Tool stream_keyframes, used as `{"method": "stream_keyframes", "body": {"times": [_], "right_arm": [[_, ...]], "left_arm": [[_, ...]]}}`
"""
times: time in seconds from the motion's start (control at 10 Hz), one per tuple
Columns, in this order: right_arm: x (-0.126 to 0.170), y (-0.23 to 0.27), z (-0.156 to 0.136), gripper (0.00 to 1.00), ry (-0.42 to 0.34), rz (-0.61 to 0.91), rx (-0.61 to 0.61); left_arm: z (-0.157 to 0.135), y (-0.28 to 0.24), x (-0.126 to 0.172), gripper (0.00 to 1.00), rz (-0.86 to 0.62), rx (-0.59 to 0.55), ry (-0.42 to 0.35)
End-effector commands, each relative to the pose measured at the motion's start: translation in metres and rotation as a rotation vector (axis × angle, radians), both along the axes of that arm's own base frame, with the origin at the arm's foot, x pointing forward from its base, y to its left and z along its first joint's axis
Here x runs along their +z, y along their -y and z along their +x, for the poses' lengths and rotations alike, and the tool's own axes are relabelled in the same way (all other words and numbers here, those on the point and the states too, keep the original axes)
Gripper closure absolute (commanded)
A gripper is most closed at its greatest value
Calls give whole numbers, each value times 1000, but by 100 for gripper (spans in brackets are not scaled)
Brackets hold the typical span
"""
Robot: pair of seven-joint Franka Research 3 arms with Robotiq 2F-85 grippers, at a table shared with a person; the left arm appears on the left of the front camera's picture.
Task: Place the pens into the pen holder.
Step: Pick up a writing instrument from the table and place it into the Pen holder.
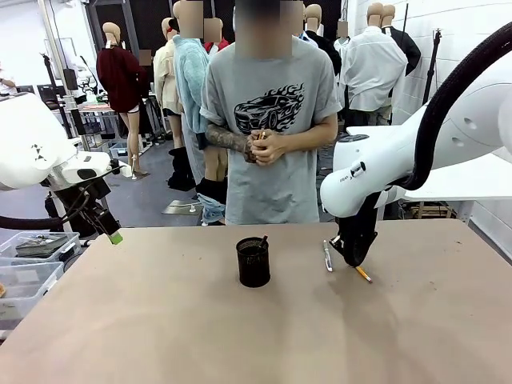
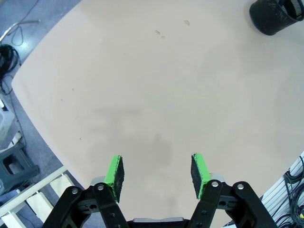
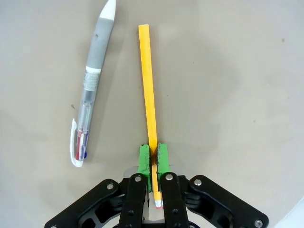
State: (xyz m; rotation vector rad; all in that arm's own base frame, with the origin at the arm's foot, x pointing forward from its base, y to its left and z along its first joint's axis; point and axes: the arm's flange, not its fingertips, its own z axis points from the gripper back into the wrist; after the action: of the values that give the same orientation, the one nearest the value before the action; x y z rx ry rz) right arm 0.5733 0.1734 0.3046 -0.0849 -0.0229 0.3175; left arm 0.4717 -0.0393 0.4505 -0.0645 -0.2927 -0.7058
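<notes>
Right gripper (image 3: 153, 159) is pinching the yellow pencil (image 3: 148, 80) by its eraser end, left gripper (image 2: 156, 173) is idling spread, so the pencil's risking swivelling heading for the nine o'clock pen holder (image 1: 253, 262).

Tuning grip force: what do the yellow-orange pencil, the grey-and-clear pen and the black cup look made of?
Yellow-orange pencil: probably painted wood, smooth flat faces. Grey-and-clear pen: plastic, see-through barrel showing refills; matte grey grip, perhaps rubber. Black cup: fine mesh wall, likely metal.
</notes>
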Motion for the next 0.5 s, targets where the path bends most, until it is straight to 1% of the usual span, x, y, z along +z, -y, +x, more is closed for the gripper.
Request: {"method": "stream_keyframes", "body": {"times": [0.0,0.2,0.4], "right_arm": [[-4,2,5,100,-41,14,21],[-1,3,-1,100,-45,26,39],[21,15,-17,100,0,86,60]], "left_arm": [[1,-3,0,26,-4,-15,12],[1,-3,0,26,-4,-15,12],[1,-3,0,26,-4,-15,12]]}}
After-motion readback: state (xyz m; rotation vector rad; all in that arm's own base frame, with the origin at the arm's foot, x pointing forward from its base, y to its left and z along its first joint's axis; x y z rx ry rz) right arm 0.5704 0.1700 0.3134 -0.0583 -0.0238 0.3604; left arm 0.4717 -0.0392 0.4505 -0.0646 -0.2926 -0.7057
